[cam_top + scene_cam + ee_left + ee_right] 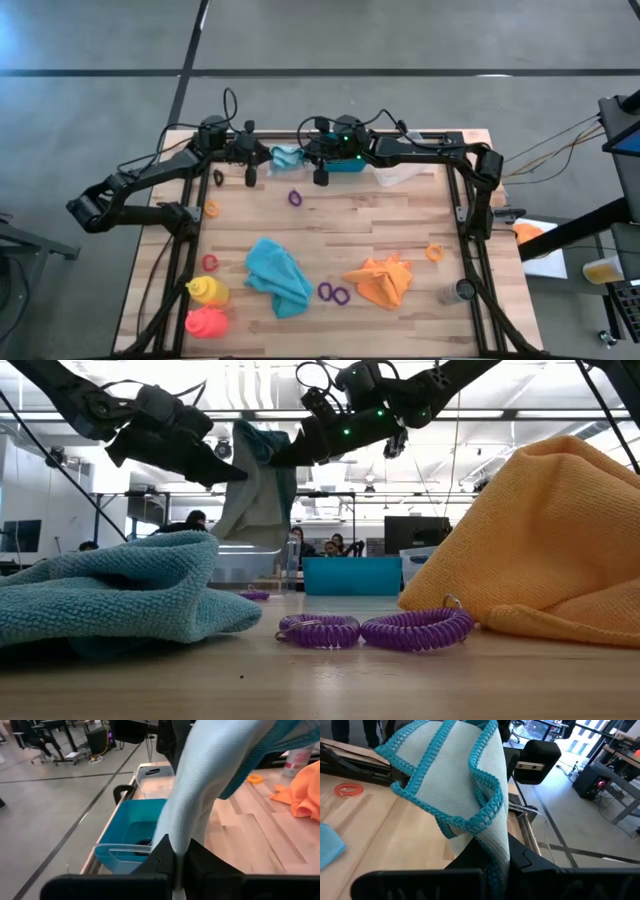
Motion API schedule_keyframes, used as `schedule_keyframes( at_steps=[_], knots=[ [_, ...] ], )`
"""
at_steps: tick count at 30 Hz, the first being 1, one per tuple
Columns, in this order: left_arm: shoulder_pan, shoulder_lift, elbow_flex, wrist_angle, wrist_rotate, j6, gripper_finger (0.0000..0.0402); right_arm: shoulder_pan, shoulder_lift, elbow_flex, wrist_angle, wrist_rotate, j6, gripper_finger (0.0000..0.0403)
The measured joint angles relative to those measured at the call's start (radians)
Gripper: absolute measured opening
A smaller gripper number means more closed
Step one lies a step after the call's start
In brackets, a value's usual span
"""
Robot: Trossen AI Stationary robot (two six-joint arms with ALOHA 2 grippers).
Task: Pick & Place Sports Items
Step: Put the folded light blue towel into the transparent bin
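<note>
A pale blue cloth with a teal crocheted edge [255,495] hangs in the air between my two grippers at the table's far side, just left of the teal bin [345,163]. My left gripper [264,155] and my right gripper [308,152] are both shut on it. The cloth also shows in the high view [287,156]. On the table lie a teal cloth [278,275], an orange cloth [382,282], two purple rings [334,293], another purple ring [295,197], a red ring [210,262], a yellow bottle [207,291] and a pink-red bottle [207,322]. My left gripper pinches the pale blue cloth between its two fingers [176,851]; one layer or several, I cannot tell. The cloth is lifted clear of the table. My right gripper pinches the cloth between its two fingers at a bunched part by its teal edge [496,851]. Several folds rise from the fingers. The cloth is clear of the table and hangs slack between the two grippers.
A clear plastic tray [400,175] stands right of the bin. Orange rings lie at the left [211,209] and right [434,252]. A small grey cup [458,292] stands near the right front. The table's middle is bare wood [370,220].
</note>
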Motion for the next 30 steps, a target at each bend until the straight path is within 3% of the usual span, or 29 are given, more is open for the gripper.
schedule_keyframes(
  at_steps=[6,16,21,25,30],
  knots=[
    [0.000,0.000,0.001,0.002,-0.070,-0.016,0.0009,0.001,0.000,0.000,-0.002,0.003,0.000,0.0033],
    [0.000,0.000,0.001,-0.012,-0.139,-0.013,0.0008,0.012,-0.016,0.001,-0.104,0.000,0.053,0.0226],
    [0.000,-0.001,0.001,-0.018,-0.173,0.025,0.0008,0.026,-0.072,0.001,-0.130,-0.001,0.050,0.0296],
    [-0.004,-0.009,0.001,-0.023,-0.182,0.073,0.0008,0.026,-0.125,0.001,-0.156,-0.003,0.073,0.0325],
    [-0.056,-0.042,0.001,-0.025,-0.179,0.186,0.0008,0.004,-0.143,0.001,-0.161,-0.003,0.178,0.0333]
  ],
)
